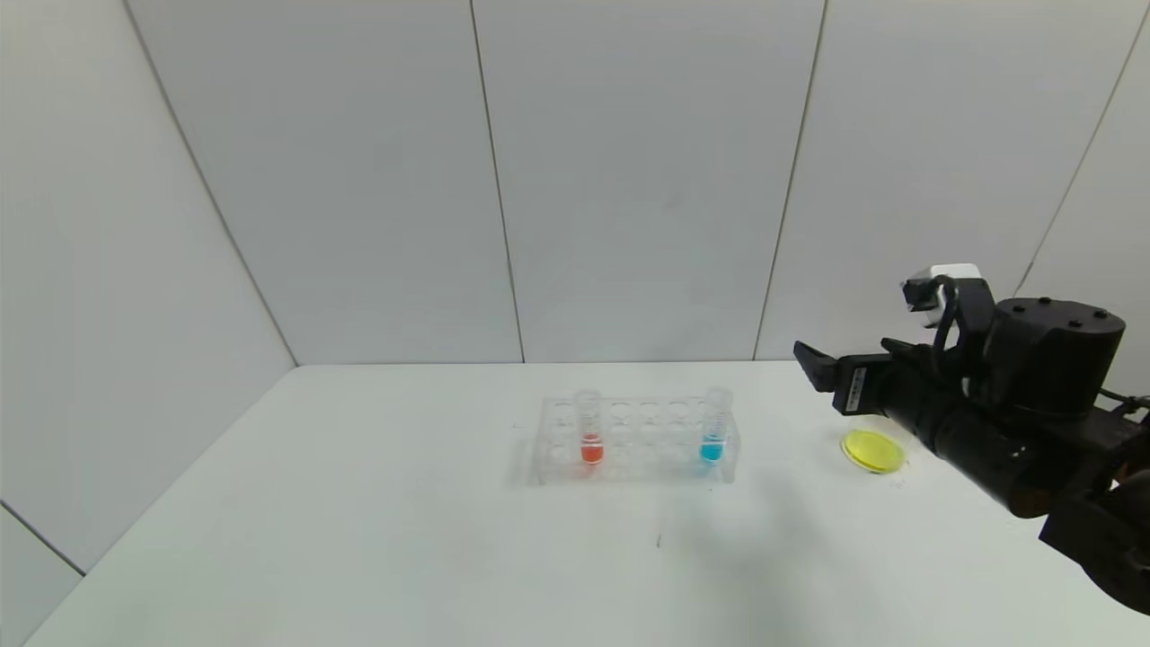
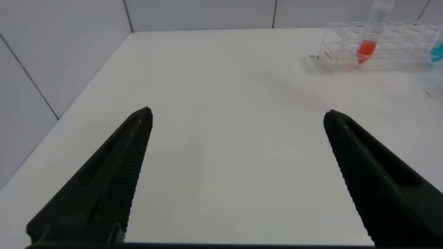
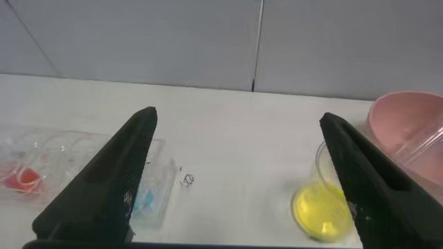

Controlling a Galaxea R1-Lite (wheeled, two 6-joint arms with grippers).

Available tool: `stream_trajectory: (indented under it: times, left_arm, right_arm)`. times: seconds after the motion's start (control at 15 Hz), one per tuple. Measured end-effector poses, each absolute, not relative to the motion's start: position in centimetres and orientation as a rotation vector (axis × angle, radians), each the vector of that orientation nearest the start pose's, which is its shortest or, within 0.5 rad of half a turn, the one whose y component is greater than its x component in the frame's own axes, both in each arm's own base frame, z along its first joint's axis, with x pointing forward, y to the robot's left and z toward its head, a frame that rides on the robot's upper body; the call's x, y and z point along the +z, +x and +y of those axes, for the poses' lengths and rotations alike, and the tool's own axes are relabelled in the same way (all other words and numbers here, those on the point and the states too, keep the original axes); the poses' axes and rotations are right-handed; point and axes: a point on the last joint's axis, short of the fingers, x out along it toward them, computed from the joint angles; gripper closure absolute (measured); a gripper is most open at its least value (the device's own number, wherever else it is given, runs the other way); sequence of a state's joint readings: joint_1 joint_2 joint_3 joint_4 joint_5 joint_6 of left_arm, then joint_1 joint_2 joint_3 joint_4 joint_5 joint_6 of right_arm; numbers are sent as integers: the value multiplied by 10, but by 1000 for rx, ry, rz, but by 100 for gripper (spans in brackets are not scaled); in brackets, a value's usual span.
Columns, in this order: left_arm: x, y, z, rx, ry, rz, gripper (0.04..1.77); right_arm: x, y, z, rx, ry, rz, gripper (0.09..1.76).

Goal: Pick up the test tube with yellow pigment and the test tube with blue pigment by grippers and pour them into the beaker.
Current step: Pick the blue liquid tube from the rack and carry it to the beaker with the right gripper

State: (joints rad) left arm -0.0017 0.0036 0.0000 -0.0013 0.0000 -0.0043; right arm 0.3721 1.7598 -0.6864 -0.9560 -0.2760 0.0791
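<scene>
The test tube with blue pigment [image 1: 714,431] stands upright at the right end of a clear rack [image 1: 642,460] in the middle of the table. In the right wrist view the blue tube [image 3: 147,200] shows partly behind one finger. To the right of the rack, the beaker [image 1: 871,449] holds yellow liquid at its bottom. My right gripper [image 1: 813,364] hovers open just above and beside the beaker [image 3: 322,207], with nothing between its fingers. The test tube with yellow pigment is out of view. My left gripper [image 2: 237,113] is open over bare table, left of the rack.
An orange-red tube [image 1: 589,431] stands near the rack's left end. A pink bowl [image 3: 405,124] sits beyond the beaker on the right, with a clear thing leaning in it. White wall panels close off the table's back and left sides.
</scene>
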Motion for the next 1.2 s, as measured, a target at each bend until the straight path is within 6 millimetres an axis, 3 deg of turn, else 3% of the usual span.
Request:
stream_trajectory:
  times: [0.47,0.73,1.2]
  left_arm:
    - [76,-23,0,-2,-4,3,5]
    - [76,-23,0,-2,-4,2,5]
    - [76,-23,0,-1,-4,2,5]
  right_arm:
    - [156,235,164,58,75,112,15]
    - [142,211,182,101,60,136,15]
    - [111,200,209,131,64,120,15]
